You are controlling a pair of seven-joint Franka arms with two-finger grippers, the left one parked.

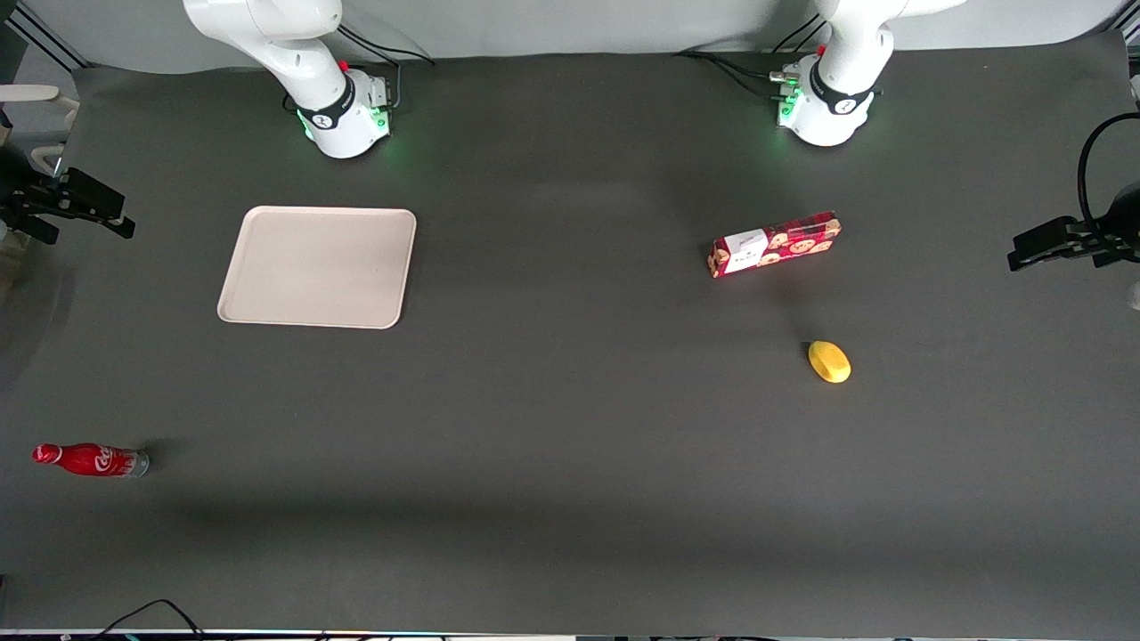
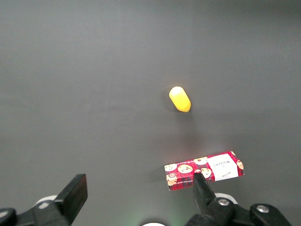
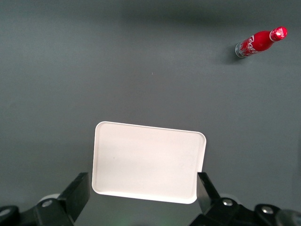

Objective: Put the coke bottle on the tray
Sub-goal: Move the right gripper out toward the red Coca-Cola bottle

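Observation:
The coke bottle (image 1: 89,459) stands upright on the dark table, near the front camera at the working arm's end; it also shows in the right wrist view (image 3: 260,42). The beige tray (image 1: 318,267) lies flat and bare in front of the working arm's base, farther from the front camera than the bottle. In the right wrist view the tray (image 3: 148,162) sits under my gripper (image 3: 142,187). The gripper hangs high above the tray's edge, open wide and empty, well apart from the bottle. The gripper itself shows at the left edge of the front view.
A red cookie box (image 1: 775,244) and a yellow oval object (image 1: 829,361) lie toward the parked arm's end; both show in the left wrist view, box (image 2: 203,171) and yellow object (image 2: 180,99). Black grippers hang at both table ends.

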